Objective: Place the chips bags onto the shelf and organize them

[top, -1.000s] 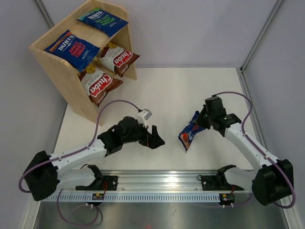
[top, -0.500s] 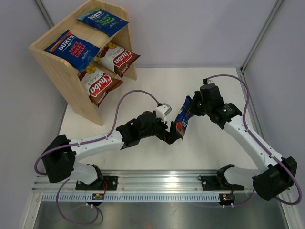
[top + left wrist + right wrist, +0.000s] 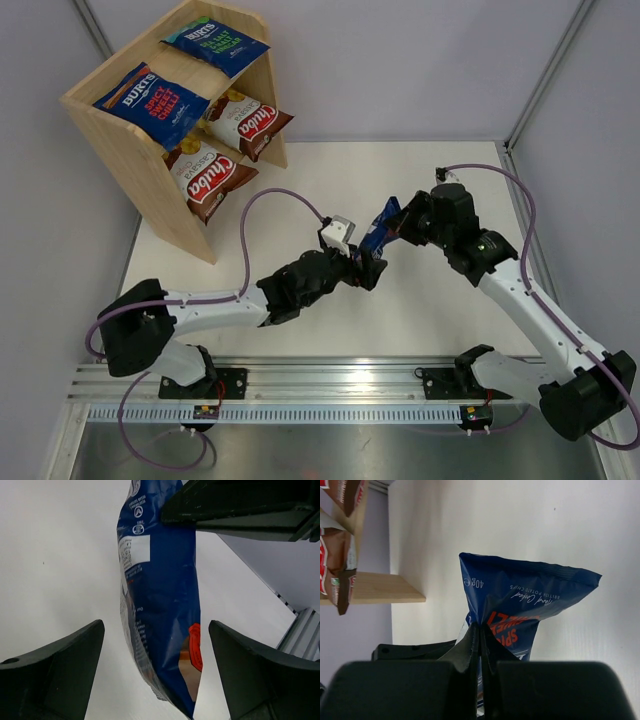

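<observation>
1 bag: right fingers pinch, left fingers flank, seemingly untouching.

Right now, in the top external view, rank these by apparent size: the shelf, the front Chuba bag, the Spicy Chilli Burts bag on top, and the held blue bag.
1. shelf
2-3. Spicy Chilli Burts bag and front Chuba bag: too close to rank, since the upper tier partly hides the Chuba.
4. held blue bag, seen nearly edge-on.

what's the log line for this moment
right gripper: shut on blue bag | left gripper: open, straddling bag | shelf: four bags | phase: likely handover
</observation>
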`<state>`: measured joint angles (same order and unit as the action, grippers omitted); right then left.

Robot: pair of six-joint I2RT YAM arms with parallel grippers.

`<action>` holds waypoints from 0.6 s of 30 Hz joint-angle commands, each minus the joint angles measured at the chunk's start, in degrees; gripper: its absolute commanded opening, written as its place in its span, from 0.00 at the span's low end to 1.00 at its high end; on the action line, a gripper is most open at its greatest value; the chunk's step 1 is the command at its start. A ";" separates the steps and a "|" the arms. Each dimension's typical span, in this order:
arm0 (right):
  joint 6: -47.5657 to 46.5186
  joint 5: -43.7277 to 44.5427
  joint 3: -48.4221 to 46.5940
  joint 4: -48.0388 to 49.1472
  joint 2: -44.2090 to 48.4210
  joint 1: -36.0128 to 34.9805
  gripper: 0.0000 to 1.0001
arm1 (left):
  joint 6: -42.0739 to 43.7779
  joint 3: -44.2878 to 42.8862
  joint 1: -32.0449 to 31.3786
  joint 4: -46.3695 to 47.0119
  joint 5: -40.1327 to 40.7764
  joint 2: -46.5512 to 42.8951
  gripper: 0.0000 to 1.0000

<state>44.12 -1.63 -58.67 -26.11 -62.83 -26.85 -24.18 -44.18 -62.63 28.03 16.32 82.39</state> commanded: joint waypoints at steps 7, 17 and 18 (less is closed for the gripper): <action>2.03 0.66 -3.55 2.99 1.48 -0.57 0.00 | 2.56 2.61 -1.70 12.14 8.38 0.14 0.65; -0.17 2.77 -6.01 1.49 -0.36 -0.57 0.00 | 1.95 2.00 -2.41 11.43 8.82 0.49 0.28; -0.26 2.68 -6.36 1.50 -0.63 -0.48 0.00 | 1.77 2.00 -2.58 11.43 8.91 0.49 0.18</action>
<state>45.08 -0.93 -61.60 -26.39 -62.96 -26.89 -22.63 -41.54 -64.34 34.87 22.83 82.61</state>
